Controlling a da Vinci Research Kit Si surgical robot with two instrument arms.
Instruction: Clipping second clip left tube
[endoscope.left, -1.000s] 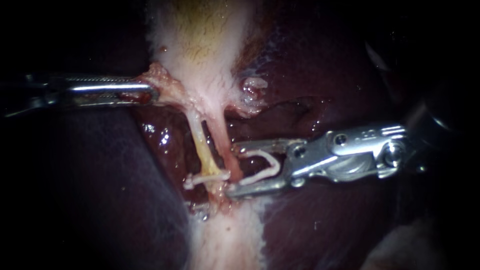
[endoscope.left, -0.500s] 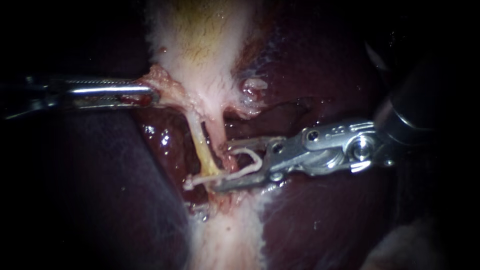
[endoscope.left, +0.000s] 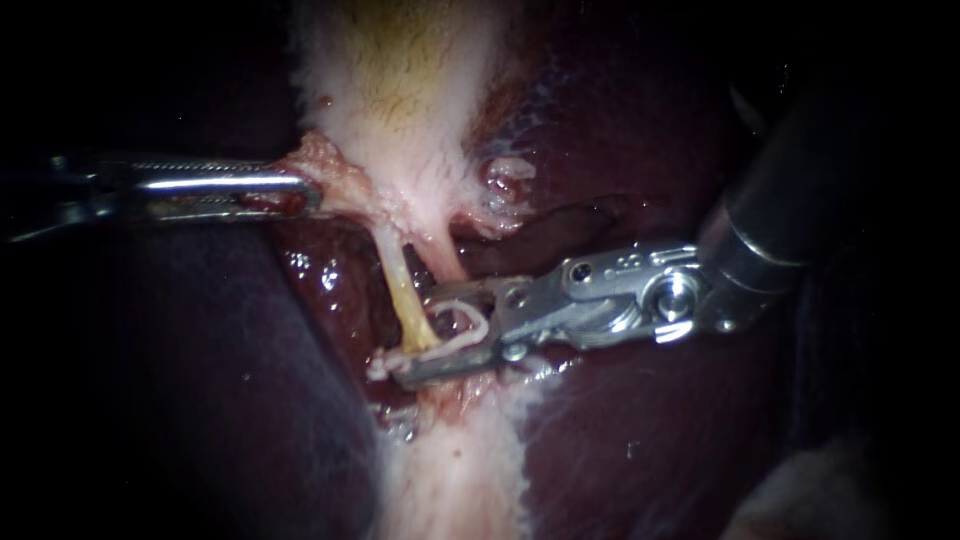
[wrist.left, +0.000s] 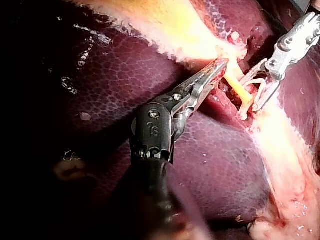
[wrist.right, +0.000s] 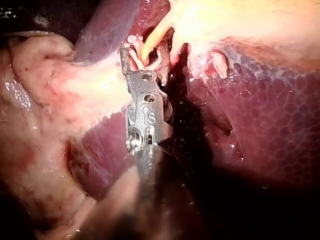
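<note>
Right instrument (endoscope.left: 418, 337): your jaws grasp a loaded clip (endoscope.left: 472, 324), astride the left tube.
Left tube (endoscope.left: 403, 288): yellow, thin and soft, probably slippery and easily torn. It lies left of the pink tube (endoscope.left: 446, 265). Take it just far of the seated clip (endoscope.left: 384, 362).
Left instrument (endoscope.left: 300, 190): your jaws are clenched on gallbladder (endoscope.left: 400, 90) tissue, to the left.

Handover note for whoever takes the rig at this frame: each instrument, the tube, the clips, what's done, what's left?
Left instrument: jaws shut on tissue at the gallbladder's lower edge.
Right instrument: jaws open, holding the second clip, which is not yet closed; they straddle the left tube.
Done: the first clip sits across the left tube, beside the lower jaw.
Left: squeeze the second clip closed on the tube, probably after checking that it sits apart from the first clip, then open and back out.
</note>
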